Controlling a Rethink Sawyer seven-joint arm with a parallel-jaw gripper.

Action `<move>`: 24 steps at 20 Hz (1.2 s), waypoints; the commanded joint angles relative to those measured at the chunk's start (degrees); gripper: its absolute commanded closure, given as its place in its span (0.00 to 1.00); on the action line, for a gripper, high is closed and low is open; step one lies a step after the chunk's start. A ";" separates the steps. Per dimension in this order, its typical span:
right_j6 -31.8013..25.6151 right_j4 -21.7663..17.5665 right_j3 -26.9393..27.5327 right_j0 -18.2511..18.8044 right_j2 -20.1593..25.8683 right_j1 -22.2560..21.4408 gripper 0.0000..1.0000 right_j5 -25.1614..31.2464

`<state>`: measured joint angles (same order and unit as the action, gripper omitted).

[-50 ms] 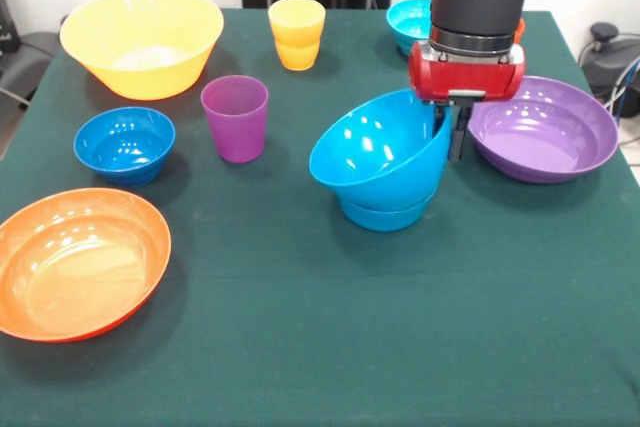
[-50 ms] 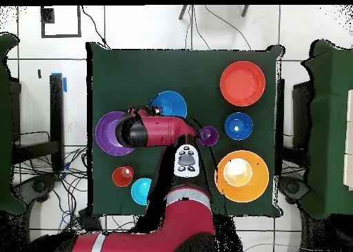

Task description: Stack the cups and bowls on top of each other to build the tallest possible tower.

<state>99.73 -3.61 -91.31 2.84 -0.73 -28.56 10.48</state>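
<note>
Two mid-blue bowls sit at mid-table. The upper bowl (image 1: 375, 152) (image 2: 169, 103) leans steeply, resting in the lower bowl (image 1: 385, 213). My gripper (image 1: 449, 139) (image 2: 152, 112) is shut on the leaning bowl's right rim, with one dark finger (image 1: 458, 137) showing outside the wall. The wide purple bowl (image 1: 545, 129) (image 2: 109, 134) lies just right of the gripper. Standing upright are the purple cup (image 1: 235, 118) (image 2: 208, 135), the yellow cup (image 1: 296, 33) and the orange cup (image 2: 123, 175). From the front, the arm hides nearly all of the orange cup.
The large yellow bowl (image 1: 140, 42) (image 2: 242, 174) is at the far left. The small dark blue bowl (image 1: 124, 144) (image 2: 238, 126) and the wide orange bowl (image 1: 78, 262) (image 2: 243, 83) are in front of it. My arm partly covers the small cyan bowl (image 1: 408, 22) (image 2: 141, 191).
</note>
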 commanded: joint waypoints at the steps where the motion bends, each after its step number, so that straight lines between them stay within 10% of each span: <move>1: 7.69 -1.23 1.20 -1.15 0.85 1.83 0.00 -3.56; 24: 6.95 -0.73 3.16 -1.76 -0.36 3.30 0.00 -5.22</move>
<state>99.73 -3.60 -91.29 1.98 -3.28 -28.32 7.29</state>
